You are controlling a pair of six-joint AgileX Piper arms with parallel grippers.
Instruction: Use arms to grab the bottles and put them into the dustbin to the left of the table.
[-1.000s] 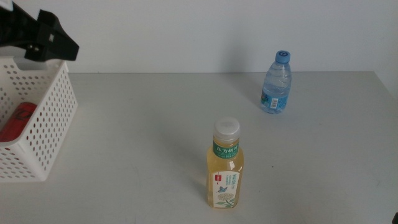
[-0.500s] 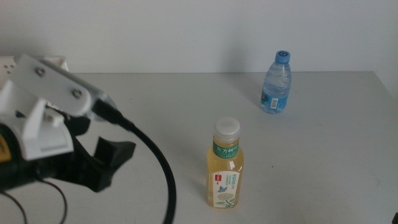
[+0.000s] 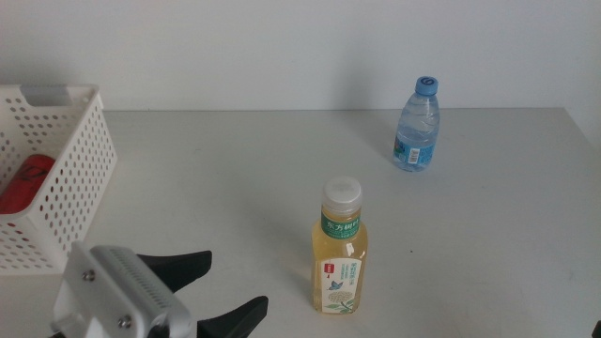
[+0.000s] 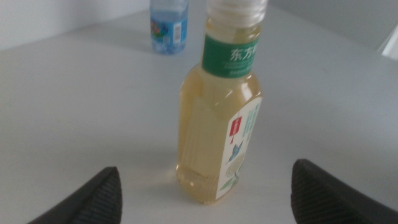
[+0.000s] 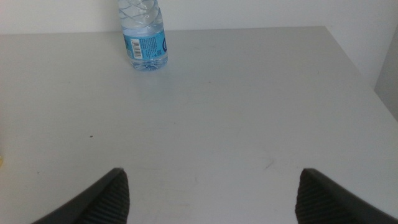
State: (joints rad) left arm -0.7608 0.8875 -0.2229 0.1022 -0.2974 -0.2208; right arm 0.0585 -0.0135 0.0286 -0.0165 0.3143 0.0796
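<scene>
A yellow tea bottle [image 3: 340,251] with a white cap and green label stands upright at the table's front middle. My left gripper [image 3: 225,286] is open at the bottom left of the middle view, a short way left of that bottle, which fills the left wrist view [image 4: 221,106] between the spread jaws. A clear water bottle [image 3: 417,126] with a blue cap stands at the back right; the right wrist view shows its lower part [image 5: 145,38]. My right gripper [image 5: 208,193] is open over bare table, outside the middle view. The white perforated dustbin [image 3: 70,188] at the left holds a red can [image 3: 24,184].
The light grey table [image 3: 235,178] ends at a white wall behind. Its right edge shows in the right wrist view. Bare tabletop lies between the two standing bottles and between the dustbin and the tea bottle.
My left arm has left the dustbin and swung down to the front of the table, and its open gripper now points at the tea bottle. Both bottles stand unmoved.
</scene>
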